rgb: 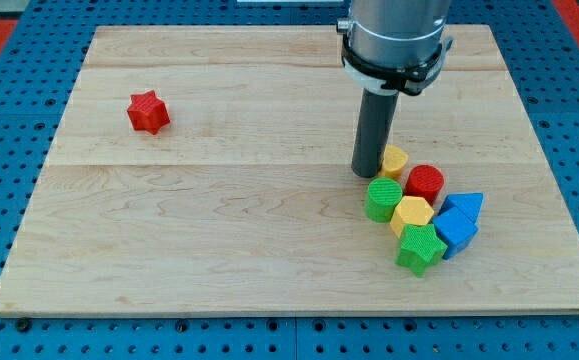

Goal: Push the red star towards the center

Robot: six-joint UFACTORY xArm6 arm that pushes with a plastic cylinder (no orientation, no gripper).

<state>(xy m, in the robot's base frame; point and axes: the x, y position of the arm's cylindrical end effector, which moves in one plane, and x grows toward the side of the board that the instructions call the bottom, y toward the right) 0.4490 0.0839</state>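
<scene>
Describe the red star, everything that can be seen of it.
The red star is a small, chunky block with short blunt points, a flat top and a matte, plastic-looking surface. It lies flat on the pale wooden board, in its upper-left part, alone: no other block touches it. My tip is far off to the view's right, beside the cluster of yellow, red, green and blue blocks, and not in contact with the star.

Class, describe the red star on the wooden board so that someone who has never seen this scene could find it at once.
Start at the wooden board and look to its upper part at the view's left. The red star lies there alone, far from my tip and the cluster at the view's right. The red cylinder shares its colour but sits in that cluster.
</scene>
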